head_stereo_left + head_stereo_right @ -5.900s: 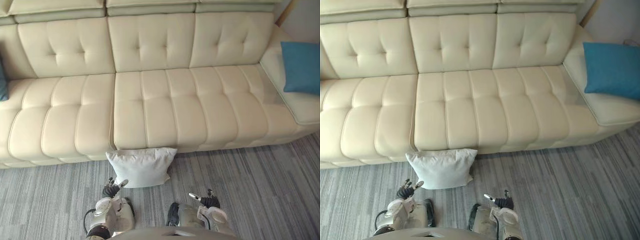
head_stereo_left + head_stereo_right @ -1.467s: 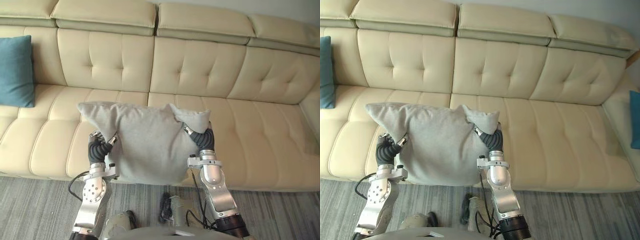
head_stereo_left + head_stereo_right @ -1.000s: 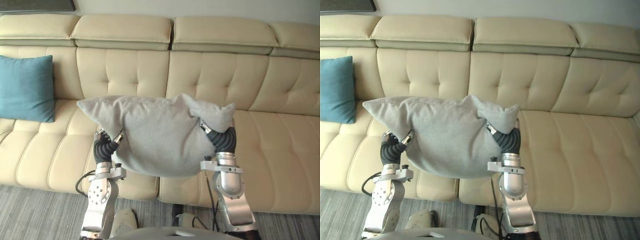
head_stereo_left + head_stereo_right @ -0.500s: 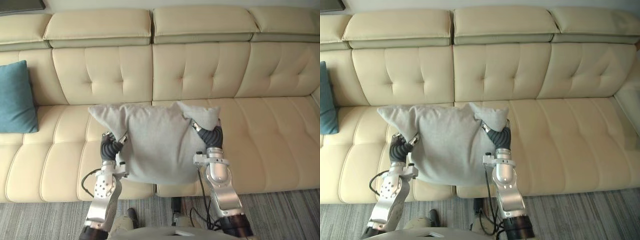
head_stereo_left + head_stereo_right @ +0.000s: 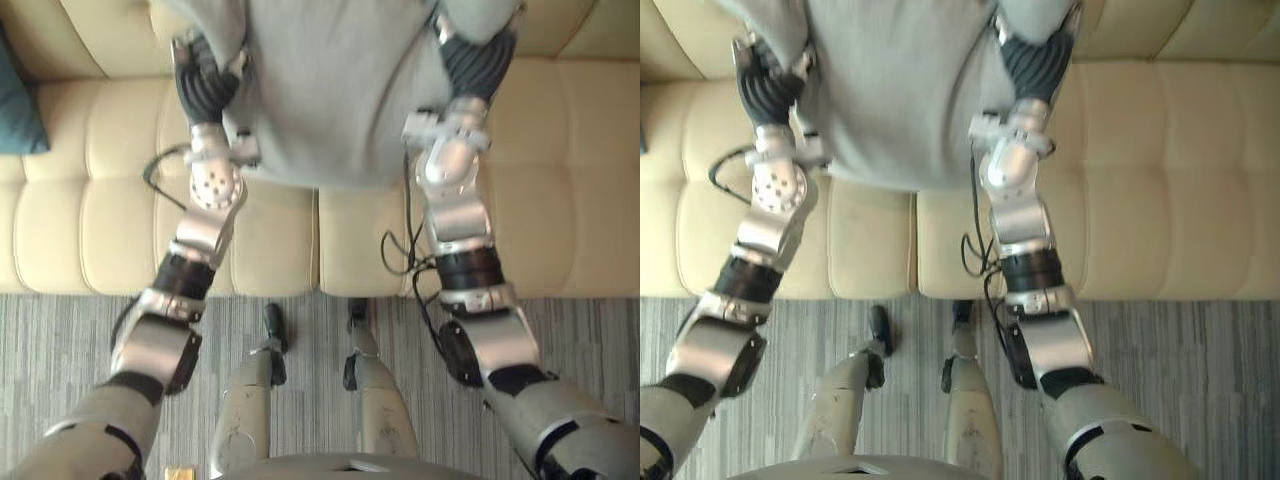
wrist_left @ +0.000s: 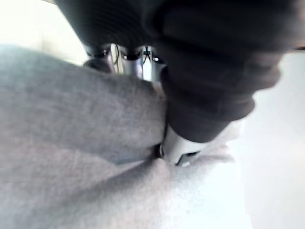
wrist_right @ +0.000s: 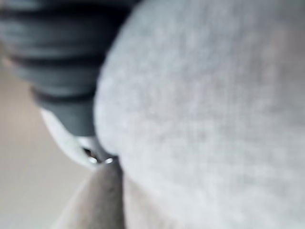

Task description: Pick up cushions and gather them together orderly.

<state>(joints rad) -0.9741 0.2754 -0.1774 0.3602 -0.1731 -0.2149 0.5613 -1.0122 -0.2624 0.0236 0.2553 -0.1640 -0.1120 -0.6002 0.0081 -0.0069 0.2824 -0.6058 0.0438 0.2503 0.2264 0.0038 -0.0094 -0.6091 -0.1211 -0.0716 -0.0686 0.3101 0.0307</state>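
Observation:
A light grey cushion [image 5: 335,90] hangs over the cream sofa's seat, its upper part cut off by the edge of the head views. My left hand [image 5: 207,82] is curled into its left side and my right hand [image 5: 478,62] into its right side. Seen from the left wrist, grey cushion cloth [image 6: 71,157] bunches under the left hand [image 6: 200,95]. The right wrist view has the cushion [image 7: 214,119] pressed against the right hand [image 7: 62,71]. A teal cushion [image 5: 15,110] leans at the sofa's far left.
The cream tufted sofa [image 5: 90,200] runs across the view, its front edge meeting grey striped carpet [image 5: 60,340] below. The seat sections to either side of the held cushion are bare.
The camera has tipped down, so the cushion and hands now sit at the top of the picture. Both hands still hold the grey cushion between them.

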